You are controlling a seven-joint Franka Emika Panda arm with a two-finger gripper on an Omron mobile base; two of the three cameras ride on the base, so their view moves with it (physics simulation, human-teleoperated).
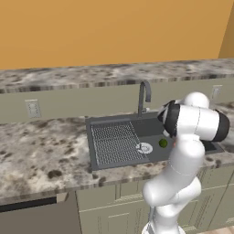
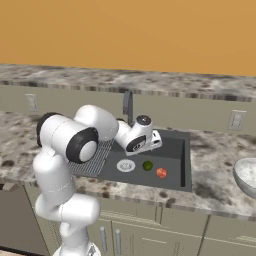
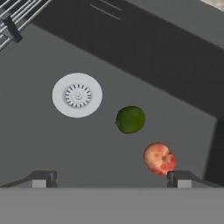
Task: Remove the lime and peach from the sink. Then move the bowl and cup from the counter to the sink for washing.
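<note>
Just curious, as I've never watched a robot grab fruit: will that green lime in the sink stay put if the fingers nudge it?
Probably not: the lime looks round and lies loose on the sink's flat floor, so it may roll. Its skin looks smooth, perhaps slippery.

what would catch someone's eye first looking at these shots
The white arm reaching out over the dark sink, its open claw hanging above the basin floor. Below it lie a green lime and an orange-red peach, close together beside the round silver drain.

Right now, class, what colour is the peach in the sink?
Orange-red with a paler patch: the peach, clearest in the hand view.
</note>
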